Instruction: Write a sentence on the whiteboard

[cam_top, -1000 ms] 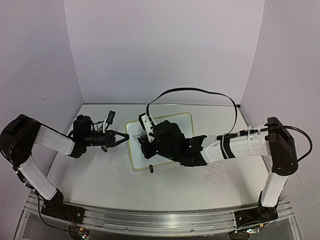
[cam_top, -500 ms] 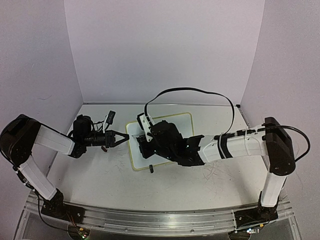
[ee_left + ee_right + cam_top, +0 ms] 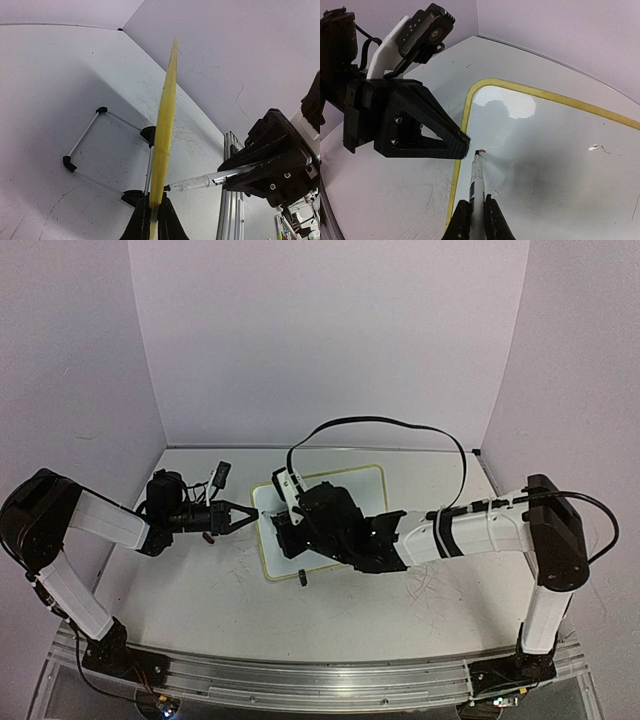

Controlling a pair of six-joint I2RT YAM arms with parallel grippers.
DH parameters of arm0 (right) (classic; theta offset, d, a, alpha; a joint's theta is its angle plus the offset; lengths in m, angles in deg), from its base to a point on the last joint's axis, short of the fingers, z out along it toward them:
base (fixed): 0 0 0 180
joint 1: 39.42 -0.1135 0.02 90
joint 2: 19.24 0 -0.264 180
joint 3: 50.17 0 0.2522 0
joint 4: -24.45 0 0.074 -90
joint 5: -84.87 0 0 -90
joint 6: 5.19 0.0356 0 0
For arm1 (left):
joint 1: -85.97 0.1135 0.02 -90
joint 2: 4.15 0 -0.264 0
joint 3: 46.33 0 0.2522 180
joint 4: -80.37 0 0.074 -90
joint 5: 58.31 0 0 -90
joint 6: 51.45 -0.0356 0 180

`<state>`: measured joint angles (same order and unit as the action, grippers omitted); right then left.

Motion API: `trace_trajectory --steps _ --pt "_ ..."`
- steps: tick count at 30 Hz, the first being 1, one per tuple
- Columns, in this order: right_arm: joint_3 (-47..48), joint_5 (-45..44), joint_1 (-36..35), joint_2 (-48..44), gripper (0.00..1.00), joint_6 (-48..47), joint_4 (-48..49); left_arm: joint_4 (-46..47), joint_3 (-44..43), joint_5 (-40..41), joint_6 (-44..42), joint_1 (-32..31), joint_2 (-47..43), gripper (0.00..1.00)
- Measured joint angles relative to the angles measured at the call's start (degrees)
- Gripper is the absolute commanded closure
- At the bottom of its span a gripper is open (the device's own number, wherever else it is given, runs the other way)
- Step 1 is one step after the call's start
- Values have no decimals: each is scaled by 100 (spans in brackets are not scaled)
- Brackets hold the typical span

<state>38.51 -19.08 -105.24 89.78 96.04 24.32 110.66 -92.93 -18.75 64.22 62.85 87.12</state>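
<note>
The whiteboard (image 3: 345, 490) lies at the table's middle, its pale yellow rim (image 3: 465, 118) running down its left side. My left gripper (image 3: 250, 517) is shut on that rim, which the left wrist view shows edge-on (image 3: 165, 125) between the jaws (image 3: 152, 217). My right gripper (image 3: 477, 204) is shut on a white marker (image 3: 476, 180). The marker's tip touches the board near its left rim, right beside the left fingers (image 3: 420, 131). No sentence shows; only a tiny curved stroke (image 3: 482, 150) sits at the tip. The marker (image 3: 200, 182) meets the board from the right.
A black cable (image 3: 380, 423) loops above the right arm. The board's wire stand with black clip feet (image 3: 70, 164) rests on the scuffed tabletop (image 3: 200, 590). Faint small marks (image 3: 597, 147) dot the board's right part. An aluminium rail (image 3: 300, 680) runs along the front edge.
The right arm has crept slightly left and farther over the board with the marker. The left gripper has held still on the rim.
</note>
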Motion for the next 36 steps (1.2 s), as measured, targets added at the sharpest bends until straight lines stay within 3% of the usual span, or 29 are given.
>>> trace_trajectory --steps 36 --pt "39 163 -11 61 100 219 -42 0 0 2 4 0 0 100"
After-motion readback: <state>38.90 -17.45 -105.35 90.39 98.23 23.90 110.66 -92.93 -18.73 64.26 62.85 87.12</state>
